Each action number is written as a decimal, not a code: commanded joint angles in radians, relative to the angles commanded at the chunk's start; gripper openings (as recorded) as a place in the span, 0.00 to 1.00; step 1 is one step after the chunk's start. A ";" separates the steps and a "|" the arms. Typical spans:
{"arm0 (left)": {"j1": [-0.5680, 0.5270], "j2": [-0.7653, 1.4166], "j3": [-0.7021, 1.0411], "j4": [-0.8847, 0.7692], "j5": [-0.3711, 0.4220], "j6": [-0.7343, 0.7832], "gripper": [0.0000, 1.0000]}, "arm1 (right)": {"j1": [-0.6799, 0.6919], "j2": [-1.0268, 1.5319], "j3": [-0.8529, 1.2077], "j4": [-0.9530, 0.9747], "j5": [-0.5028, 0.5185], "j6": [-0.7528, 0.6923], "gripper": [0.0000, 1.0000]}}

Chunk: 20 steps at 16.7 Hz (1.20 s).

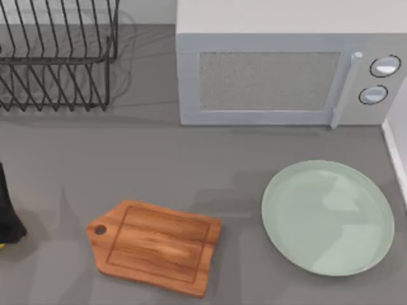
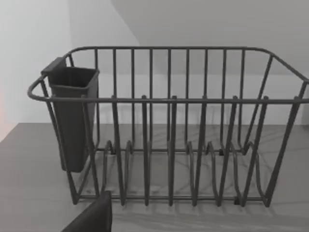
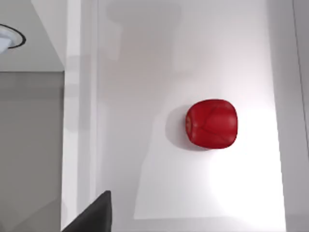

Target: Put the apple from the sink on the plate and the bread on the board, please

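A dark part of the left arm [image 1: 7,213] shows at the desk's left edge, about midway between its near and far sides, low against the surface. In the left wrist view a dark piece of the left claw [image 2: 91,217] juts into the picture. In the right wrist view a like dark piece of the right claw [image 3: 91,215] shows.
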 joint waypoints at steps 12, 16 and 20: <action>0.000 0.000 0.000 0.000 0.000 0.000 1.00 | -0.099 0.847 0.675 -0.414 0.001 -0.091 1.00; 0.000 0.000 0.000 0.000 0.000 0.000 1.00 | -0.100 0.856 0.683 -0.418 0.001 -0.093 1.00; 0.000 0.000 0.000 0.000 0.000 0.000 1.00 | -0.094 0.878 0.658 -0.377 0.002 -0.091 1.00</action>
